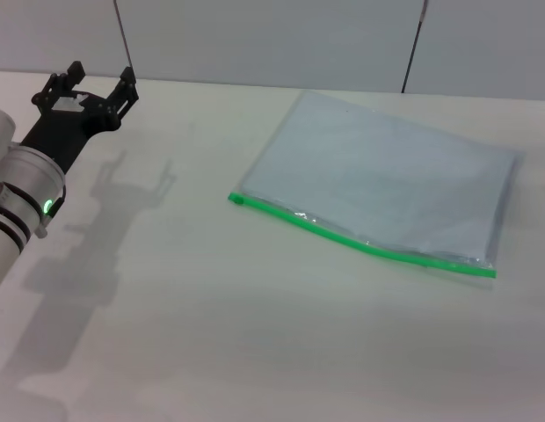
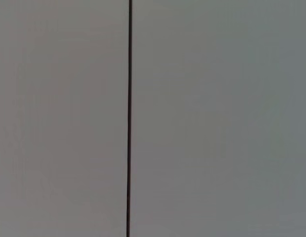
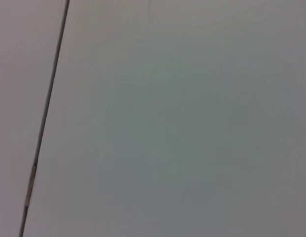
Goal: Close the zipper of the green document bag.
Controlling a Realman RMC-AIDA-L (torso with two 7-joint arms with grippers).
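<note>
The green document bag (image 1: 387, 185) lies flat on the white table, right of centre in the head view; it is a translucent pale blue-grey pouch. Its zipper (image 1: 360, 242) runs as a bright green strip along the near long edge, with the small green slider tab (image 1: 238, 200) at the strip's left end. My left gripper (image 1: 98, 79) hovers over the far left of the table, well apart from the bag, its black fingers spread open and empty. The right gripper is out of view. Both wrist views show only a plain grey wall.
The white table (image 1: 211, 334) stretches in front of and left of the bag. A grey panelled wall with dark vertical seams (image 1: 413, 44) stands behind the table's far edge. The left arm's shadow (image 1: 123, 202) falls on the table.
</note>
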